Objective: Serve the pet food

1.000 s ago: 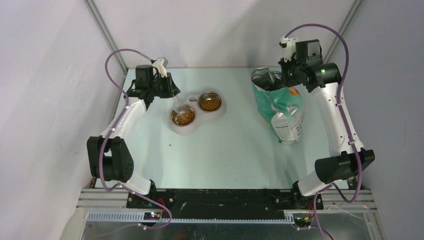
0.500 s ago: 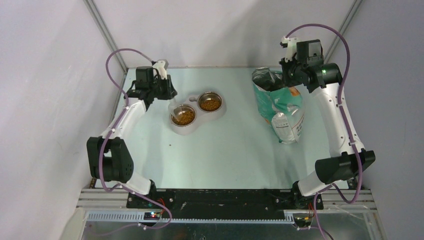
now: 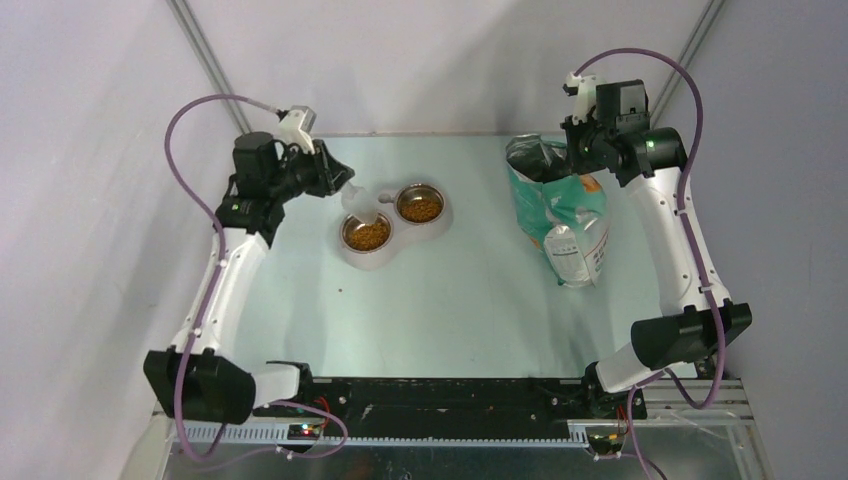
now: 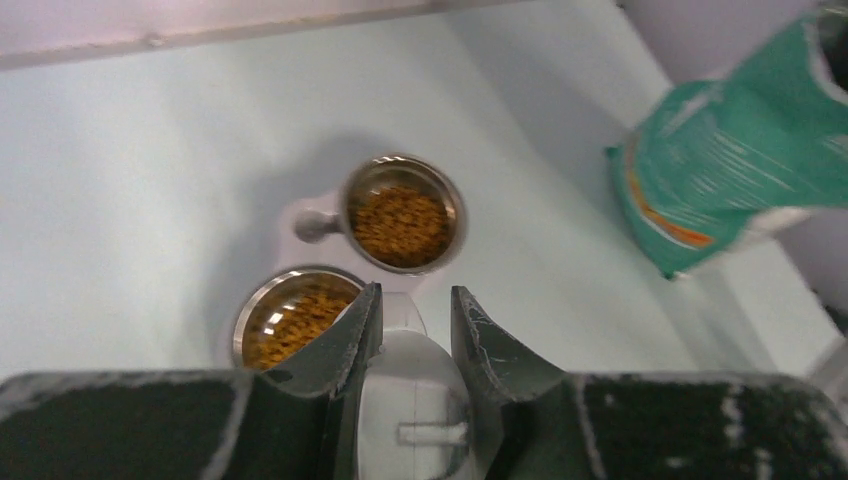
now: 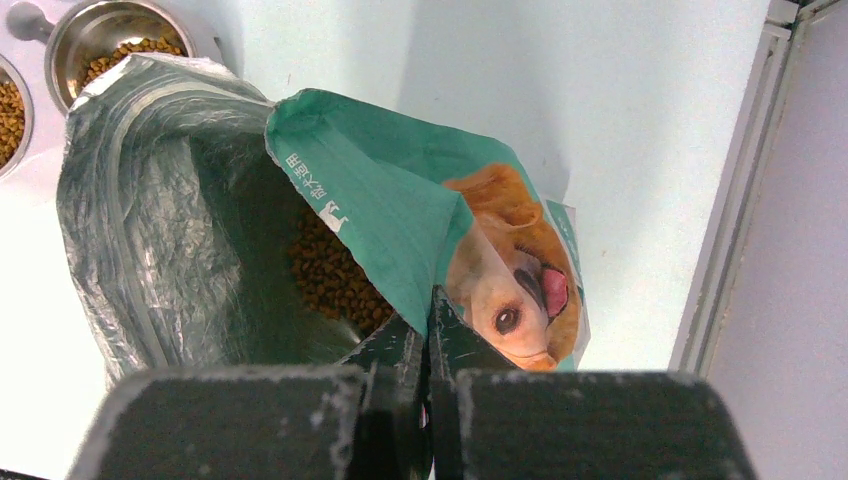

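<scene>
Gripping the clear scoop point(image 4: 415, 405) by its handle, the left hand point(image 4: 413, 310) is showing at the bottom middle of its wrist view, its fingers partly closed around the plastic. Whether any kibble is lying in the scoop cannot be told. Just past the fingers, the upper bowl point(image 4: 402, 215) and the lower-left bowl point(image 4: 290, 320) are sitting side by side in a white stand point(image 4: 312, 225), and the pet food point(image 4: 400, 222) is lying in both.

At the bottom of its own view, the right hand point(image 5: 428, 325) is pinching the rim of the teal bag point(image 5: 380, 200), fingers fully closed on it and holding the mouth open. More kibble is showing deep inside.

The serving is looking largely done, since both bowls are carrying food. What is probably remaining is parking the scoop and letting the bag go, unless another scoopful is wanted.

In the top view the bowls are sitting at the upper middle of the bench point(image 3: 450, 320) and the bag at the upper right, well apart. The back wall and frame posts are standing close behind both hands, and the bench's right rail is running near the bag. The lower middle is offering the widest room for moving.
</scene>
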